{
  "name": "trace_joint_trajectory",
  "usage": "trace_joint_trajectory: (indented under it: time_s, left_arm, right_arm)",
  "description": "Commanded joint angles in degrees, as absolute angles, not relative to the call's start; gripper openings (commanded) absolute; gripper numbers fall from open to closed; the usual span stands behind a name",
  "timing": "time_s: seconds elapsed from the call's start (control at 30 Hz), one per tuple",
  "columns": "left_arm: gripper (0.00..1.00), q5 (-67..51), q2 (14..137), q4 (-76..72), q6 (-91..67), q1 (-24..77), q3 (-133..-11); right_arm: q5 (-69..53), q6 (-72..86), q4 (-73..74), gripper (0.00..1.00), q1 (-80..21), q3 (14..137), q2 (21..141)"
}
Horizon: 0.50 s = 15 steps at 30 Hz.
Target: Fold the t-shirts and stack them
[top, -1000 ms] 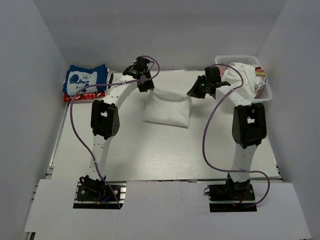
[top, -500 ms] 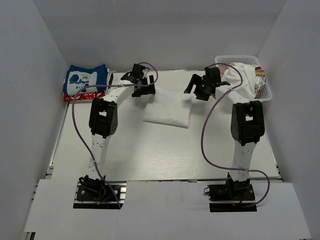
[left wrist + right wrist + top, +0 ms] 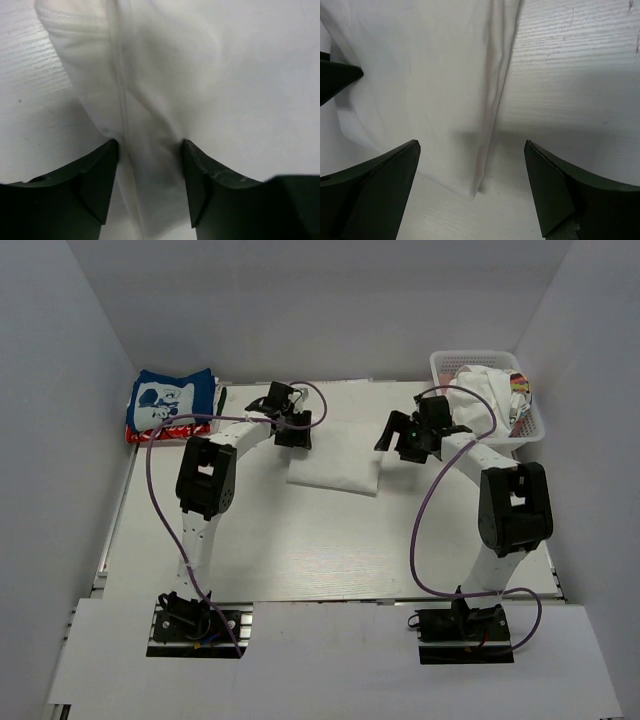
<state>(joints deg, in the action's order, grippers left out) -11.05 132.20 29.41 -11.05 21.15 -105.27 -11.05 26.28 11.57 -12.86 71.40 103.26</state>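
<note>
In the top view, a folded plain white cloth t-shirt [image 3: 335, 460] is lying flat on the pale wood-grain table [image 3: 300, 540], nearer the far edge and about midway across. The left gripper [image 3: 291, 432] is hanging over the shirt's far left corner. The right gripper [image 3: 398, 436] is hanging just beside its right edge. A blue t-shirt with white print [image 3: 170, 398] is resting on a red patterned t-shirt [image 3: 135, 434] in the far left corner. A white plastic basket [image 3: 470, 356] in the far right corner is holding crumpled white cloth [image 3: 485, 380].

In the left wrist view, the dark fingers [image 3: 95, 185] are standing apart, straddling a ridge of the white shirt without clamping it.

In the right wrist view, the fingers [image 3: 380, 185] are gaping wide over the shirt's edge and bare table.
</note>
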Motion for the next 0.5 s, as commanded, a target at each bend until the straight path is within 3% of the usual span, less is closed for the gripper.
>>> trace_joint_trajectory:
  time_s: [0.0,0.03,0.13,0.17,0.2,0.33,0.47]
  left_arm:
    - [0.62,-11.69,131.92,32.09,-9.49,22.93,-100.65]
    - [0.6,-10.91,131.23,32.08,-9.49,23.72,-98.55]
    - [0.32,-8.19,130.61,31.03,-9.49,25.22,-95.98]
    - [0.09,-7.22,130.61,31.03,-9.49,25.22,-95.98]
    - [0.0,-5.73,130.61,31.98,-10.01,25.22,-96.67]
    - [0.0,6.2,132.01,37.17,-10.55,25.22,-104.04]
    - [0.0,14.14,125.52,36.66,-6.16,24.18,-103.19]
  right_arm:
    - [-10.46,25.22,9.41,0.9,-12.66,69.61,99.06]
    - [-10.2,25.4,8.97,0.9,-12.74,68.04,98.7]
    - [-8.79,25.4,8.7,0.9,-12.57,66.02,96.42]
    - [-8.27,25.4,8.61,0.9,-12.66,65.4,96.07]
    - [-8.0,25.4,8.53,0.9,-12.4,65.13,95.72]
    - [-7.04,25.05,8.88,0.9,-12.48,61.89,91.95]
    - [-0.71,23.82,10.28,0.9,-12.83,59.6,87.2]
